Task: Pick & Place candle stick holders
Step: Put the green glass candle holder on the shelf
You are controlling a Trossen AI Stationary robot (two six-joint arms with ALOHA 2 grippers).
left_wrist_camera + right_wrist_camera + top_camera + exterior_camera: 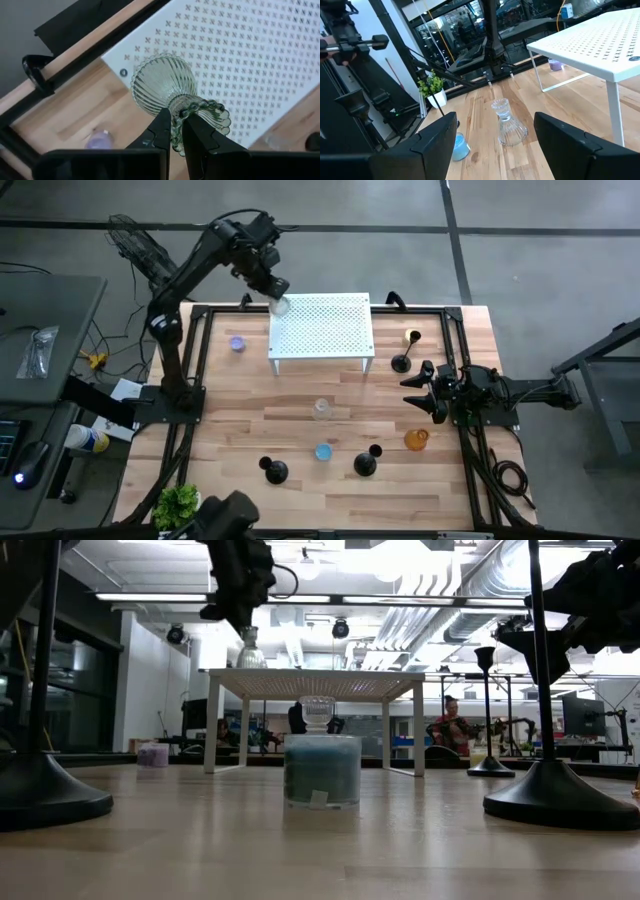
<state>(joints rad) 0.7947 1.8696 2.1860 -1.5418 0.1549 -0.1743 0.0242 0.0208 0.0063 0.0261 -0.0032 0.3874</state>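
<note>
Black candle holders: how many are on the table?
3. One near the front edge left of the blue cup, one right of that cup, one by the white stand's right side. None seem hidden.

In the wrist views, the purple cup (101,140) is partly hidden behind the left arm's jaws, and the blue cup (460,146) behind the right arm's.

The high view looks straight down on the whole table (300,430). The low view sits at tabletop level, facing the room. Each wrist view looks forward, close past its own claw. All four share the white stand (322,327).
</note>
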